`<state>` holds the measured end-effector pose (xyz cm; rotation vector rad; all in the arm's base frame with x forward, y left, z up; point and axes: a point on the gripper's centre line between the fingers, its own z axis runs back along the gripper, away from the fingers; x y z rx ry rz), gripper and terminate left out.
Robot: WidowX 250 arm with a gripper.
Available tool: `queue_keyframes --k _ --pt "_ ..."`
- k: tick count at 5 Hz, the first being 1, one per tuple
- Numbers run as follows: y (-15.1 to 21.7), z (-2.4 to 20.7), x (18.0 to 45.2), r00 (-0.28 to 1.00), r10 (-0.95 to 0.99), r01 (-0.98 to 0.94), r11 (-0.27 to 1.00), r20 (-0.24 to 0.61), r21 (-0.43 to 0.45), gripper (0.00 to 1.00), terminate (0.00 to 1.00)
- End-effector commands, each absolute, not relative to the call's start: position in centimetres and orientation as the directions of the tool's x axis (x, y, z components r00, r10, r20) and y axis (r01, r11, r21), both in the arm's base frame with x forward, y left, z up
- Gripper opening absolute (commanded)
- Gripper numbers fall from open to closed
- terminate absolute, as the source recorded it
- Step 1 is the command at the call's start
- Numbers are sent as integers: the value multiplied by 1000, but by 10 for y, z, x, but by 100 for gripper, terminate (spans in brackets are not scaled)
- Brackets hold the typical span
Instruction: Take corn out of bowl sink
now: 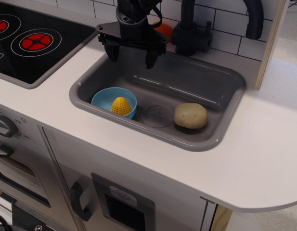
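The yellow ribbed corn (121, 106) lies inside the light-blue bowl (104, 98), which sits at the front left of the grey sink (224, 91). My gripper (132, 56) hangs above the sink's back left part, well above and behind the bowl. Its two black fingers (112, 50) point down and stand wide apart, with nothing between them.
A beige potato (190, 115) lies at the sink's front right, beside the round drain imprint (157, 116). A black tap (189, 33) stands behind the sink, with an orange toy (164, 30) next to it. A black hob (35, 41) with red rings lies left.
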<state>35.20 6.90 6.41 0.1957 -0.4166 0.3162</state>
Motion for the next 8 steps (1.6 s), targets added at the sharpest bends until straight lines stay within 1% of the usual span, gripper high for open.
queue_keyframes --k 1,2,3,4,5,6,7,8 --pt "69 64 352 867 260 -340 933 425 122 100 0" --pt "84 63 334 883 265 -333 935 388 119 100 0" --pt "90 57 315 900 256 -311 944 353 107 100 0" --pt "87 44 307 908 317 -348 935 276 73 100 0" --pt "83 37 299 905 361 -381 923 224 52 100 0" --pt "82 32 299 901 381 -397 917 206 41 100 0" --pt "84 30 302 886 407 -425 904 222 38 100 0" --pt "92 29 307 873 436 -455 889 217 46 100 0"
